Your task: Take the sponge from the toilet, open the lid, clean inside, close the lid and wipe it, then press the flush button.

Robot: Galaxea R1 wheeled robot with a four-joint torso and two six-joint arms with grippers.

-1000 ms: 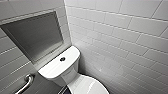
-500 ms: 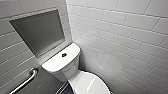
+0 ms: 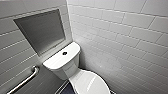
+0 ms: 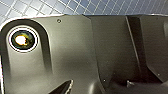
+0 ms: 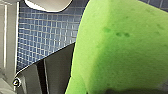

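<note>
The white toilet (image 3: 62, 65) stands in the corner in the head view. The flush button (image 3: 64, 53) sits dark and round in the middle of its flat tank top. Below the tank the glossy oval lid (image 3: 88, 82) lies shut over the bowl. The bright green sponge (image 5: 120, 50) looms close in the right wrist view, hanging above the blue tiled floor (image 5: 45, 37), with my right gripper shut on it. The left wrist view looks past the robot's own dark plate onto blue floor tiles (image 4: 75, 6), and nothing is held there.
White tiled walls close in behind and to the right of the toilet. A flat grey panel (image 3: 41, 31) is set on the left wall above the tank. A metal grab bar (image 3: 25, 80) runs along that wall lower down. A white rounded ceramic edge (image 5: 47, 5) shows near the sponge.
</note>
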